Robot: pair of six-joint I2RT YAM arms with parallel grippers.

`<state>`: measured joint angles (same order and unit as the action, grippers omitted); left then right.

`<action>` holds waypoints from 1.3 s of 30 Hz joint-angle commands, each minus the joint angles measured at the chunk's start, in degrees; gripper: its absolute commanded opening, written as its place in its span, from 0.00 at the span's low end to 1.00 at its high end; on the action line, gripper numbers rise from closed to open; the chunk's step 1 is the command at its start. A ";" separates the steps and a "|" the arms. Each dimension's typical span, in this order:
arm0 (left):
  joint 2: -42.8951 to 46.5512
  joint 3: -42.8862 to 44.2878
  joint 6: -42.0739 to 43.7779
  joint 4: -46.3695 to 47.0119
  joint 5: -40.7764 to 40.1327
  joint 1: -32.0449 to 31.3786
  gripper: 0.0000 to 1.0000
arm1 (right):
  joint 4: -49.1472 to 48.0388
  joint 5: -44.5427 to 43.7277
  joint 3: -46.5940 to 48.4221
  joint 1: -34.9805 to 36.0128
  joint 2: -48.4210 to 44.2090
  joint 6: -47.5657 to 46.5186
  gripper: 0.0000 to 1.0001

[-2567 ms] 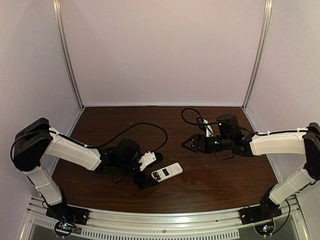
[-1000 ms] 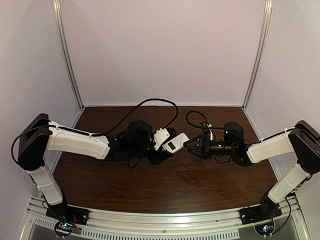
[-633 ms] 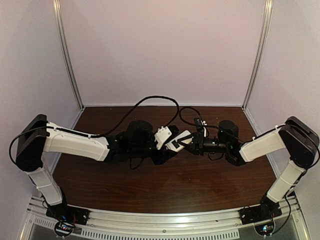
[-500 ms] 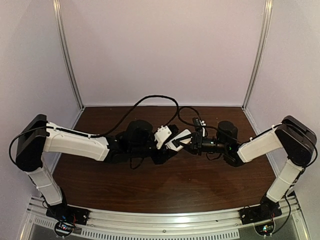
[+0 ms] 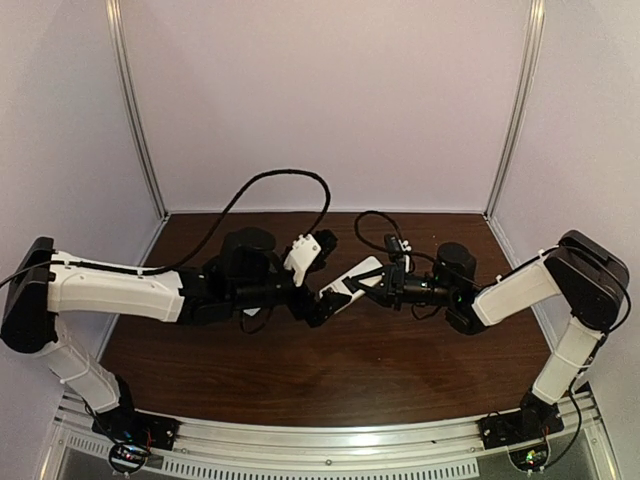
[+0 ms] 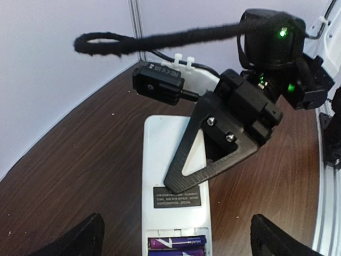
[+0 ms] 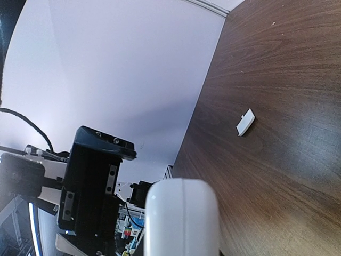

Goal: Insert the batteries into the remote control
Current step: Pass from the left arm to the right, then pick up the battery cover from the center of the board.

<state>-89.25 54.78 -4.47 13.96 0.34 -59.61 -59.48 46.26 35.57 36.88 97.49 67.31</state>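
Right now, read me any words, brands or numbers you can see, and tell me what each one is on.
Dark label on the white back of the remote control: white print, too small to read.
Purple batteries in its recess: pale marks, too blurred to read.
Small black camera on the right gripper: pale printed marks, CE among them.
Nothing else shows text.

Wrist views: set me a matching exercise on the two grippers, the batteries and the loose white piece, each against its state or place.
Things:
1. left gripper
2. right gripper
3. batteries
4. white piece

States or places:
A. lying on the table
B. open, touching nothing
C. side by side in the remote's recess
D. shut on the remote

Pairs: 1-B, 2-D, 3-C, 4-A
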 commanded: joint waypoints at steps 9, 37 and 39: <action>3.75 -3.06 -14.79 1.24 21.39 9.69 0.95 | -0.96 4.11 0.30 0.14 -5.15 -4.50 0.00; 3.99 0.45 -8.31 -19.44 4.27 16.10 0.85 | 11.25 0.73 -0.48 -3.34 -6.12 -9.78 0.00; 1.88 2.95 -7.68 -25.25 -0.24 16.81 0.78 | 14.97 -0.50 -0.52 -3.94 -6.43 -11.64 0.00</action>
<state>-86.04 55.13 -13.93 -0.62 10.81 -44.62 -51.83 48.77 35.57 34.28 93.17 60.40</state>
